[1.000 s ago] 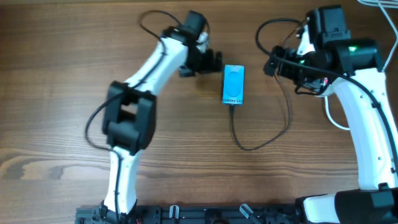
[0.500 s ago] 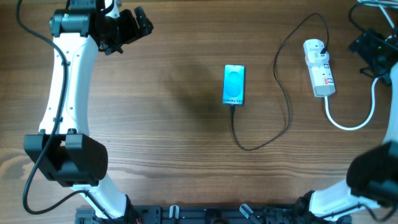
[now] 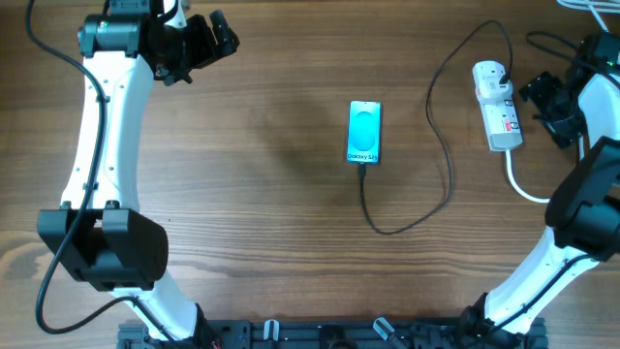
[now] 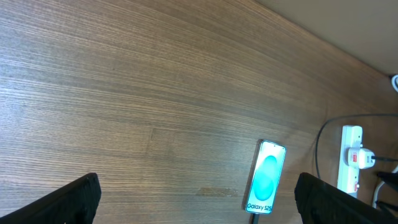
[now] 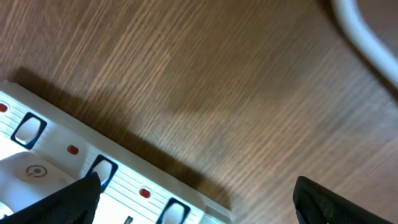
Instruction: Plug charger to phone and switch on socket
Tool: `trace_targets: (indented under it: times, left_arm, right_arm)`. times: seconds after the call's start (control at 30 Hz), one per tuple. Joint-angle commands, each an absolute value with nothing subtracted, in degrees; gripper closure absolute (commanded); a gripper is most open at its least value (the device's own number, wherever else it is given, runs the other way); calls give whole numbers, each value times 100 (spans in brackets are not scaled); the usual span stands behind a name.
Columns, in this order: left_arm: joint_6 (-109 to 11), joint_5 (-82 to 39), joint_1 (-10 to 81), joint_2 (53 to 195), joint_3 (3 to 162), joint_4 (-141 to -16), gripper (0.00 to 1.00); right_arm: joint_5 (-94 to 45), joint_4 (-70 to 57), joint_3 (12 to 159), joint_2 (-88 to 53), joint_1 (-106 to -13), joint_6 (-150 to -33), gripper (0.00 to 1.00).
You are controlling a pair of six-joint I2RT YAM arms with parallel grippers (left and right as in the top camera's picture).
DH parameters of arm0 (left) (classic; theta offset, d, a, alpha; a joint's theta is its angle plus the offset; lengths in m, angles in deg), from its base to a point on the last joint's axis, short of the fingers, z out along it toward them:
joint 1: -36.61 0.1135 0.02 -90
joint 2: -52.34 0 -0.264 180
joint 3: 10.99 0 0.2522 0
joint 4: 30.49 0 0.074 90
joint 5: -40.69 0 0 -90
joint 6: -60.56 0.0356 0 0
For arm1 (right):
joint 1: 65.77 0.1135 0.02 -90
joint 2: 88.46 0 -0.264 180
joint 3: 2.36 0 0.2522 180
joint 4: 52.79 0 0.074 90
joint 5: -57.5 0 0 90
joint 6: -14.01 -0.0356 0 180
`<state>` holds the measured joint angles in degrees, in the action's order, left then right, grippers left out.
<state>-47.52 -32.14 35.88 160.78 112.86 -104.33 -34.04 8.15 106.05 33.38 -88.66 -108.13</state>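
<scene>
The phone (image 3: 363, 132) lies face up mid-table with its cyan screen lit; it also shows in the left wrist view (image 4: 267, 184). The charger's thin black cable (image 3: 441, 184) meets the phone's bottom edge, loops right and runs up to a white adapter (image 3: 492, 74) on the socket (image 3: 502, 120). The socket's red marks and switches show in the right wrist view (image 5: 93, 171). My right gripper (image 3: 539, 105) is open and empty just right of the socket, its fingers (image 5: 199, 205) a little above the table. My left gripper (image 3: 211, 44) is open and empty at the far left back, its fingers (image 4: 199, 208) well away from the phone.
The socket's thick white cord (image 3: 528, 189) curves off to the right under my right arm and also shows in the right wrist view (image 5: 367, 31). The socket is seen far off in the left wrist view (image 4: 351, 165). The wooden table (image 3: 271, 223) spans the view.
My left arm has swung from beside the phone to the far back left corner. My right arm moved across and down to beside the socket.
</scene>
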Motion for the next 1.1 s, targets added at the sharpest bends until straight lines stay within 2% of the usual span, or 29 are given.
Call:
trace_targets:
  times: [0.0, 0.23, 0.9, 1.07]
  left_arm:
    - [-4654, -3249, 3609, 16115, 11257, -10435, 0]
    - [-4654, -3249, 3609, 16115, 11257, -10435, 0]
    - [-4654, -3249, 3609, 16115, 11257, -10435, 0]
    - [-4654, -3249, 3609, 16115, 11257, -10435, 0]
  right_arm:
    - [-3242, 728, 10644, 3563, -8696, -11032, 0]
    - [-3852, 732, 10577, 3596, -8469, -11390, 0]
    - [-3889, 638, 10544, 3778, -8458, -11333, 0]
    - [-3448, 664, 10544, 3778, -8458, -10899, 1]
